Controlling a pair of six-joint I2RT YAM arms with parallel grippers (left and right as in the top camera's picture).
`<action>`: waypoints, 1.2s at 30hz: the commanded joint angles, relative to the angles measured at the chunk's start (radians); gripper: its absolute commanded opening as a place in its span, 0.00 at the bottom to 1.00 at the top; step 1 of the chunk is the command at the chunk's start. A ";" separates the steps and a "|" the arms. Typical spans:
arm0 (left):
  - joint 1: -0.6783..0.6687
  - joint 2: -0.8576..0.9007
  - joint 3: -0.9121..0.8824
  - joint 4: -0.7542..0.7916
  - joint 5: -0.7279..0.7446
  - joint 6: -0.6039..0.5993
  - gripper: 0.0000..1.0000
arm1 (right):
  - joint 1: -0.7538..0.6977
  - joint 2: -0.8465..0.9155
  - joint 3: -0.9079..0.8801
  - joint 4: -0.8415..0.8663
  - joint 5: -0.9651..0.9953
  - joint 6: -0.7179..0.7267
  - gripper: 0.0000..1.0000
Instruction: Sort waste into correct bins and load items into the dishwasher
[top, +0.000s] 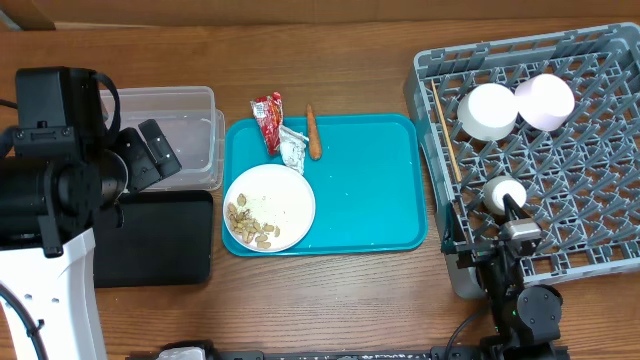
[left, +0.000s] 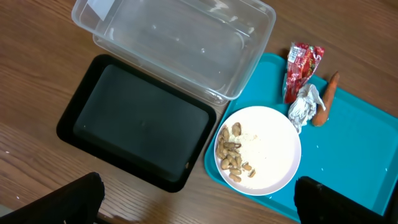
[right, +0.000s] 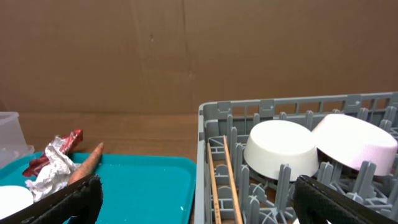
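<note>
- Looking down from overhead on a teal tray (top: 370, 200), with a white plate (top: 285, 195) in its robot-side left corner, carrying nuts and rice scraps (top: 250, 225).
- Along the tray's far-left edge: red snack wrapper (top: 267, 110), crumpled silver-white wrapper (top: 292, 148) touching it, small carrot (top: 313, 132) just beside.
- Left of the tray: clear tub (top: 180, 130) and black tray (top: 165, 240), just beside each other. Half hidden behind the left arm overhead, but nearly whole in the left wrist view.
- Right of the tray: grey dish rack (top: 580, 200), with two upside-down white bowls (top: 487, 110) and wooden chopsticks (top: 446, 135) lying along the rack side nearest the tray.
- Only overhead clearly catches a third small white round piece (top: 503, 193) in the rack, right by the right arm. Can't tell what it is.
- The right wrist and overhead views get the brown cardboard wall (right: 186, 56) behind the tray.
- Wide-open jaws on the left gripper (left: 199, 183), gripping nothing, above the table left of the tray.
- Same for the right gripper (right: 198, 186): wide open, gripping nothing, looking level across the tray's right edge and the rack.
</note>
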 joint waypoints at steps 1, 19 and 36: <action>0.004 0.002 0.006 0.000 -0.011 -0.010 1.00 | -0.003 -0.012 -0.011 -0.034 -0.005 0.004 1.00; 0.004 0.002 0.006 0.000 -0.012 -0.010 1.00 | -0.003 -0.011 -0.010 -0.035 -0.005 0.004 1.00; -0.210 0.248 -0.133 0.297 0.319 -0.054 1.00 | -0.003 -0.011 -0.010 -0.035 -0.005 0.004 1.00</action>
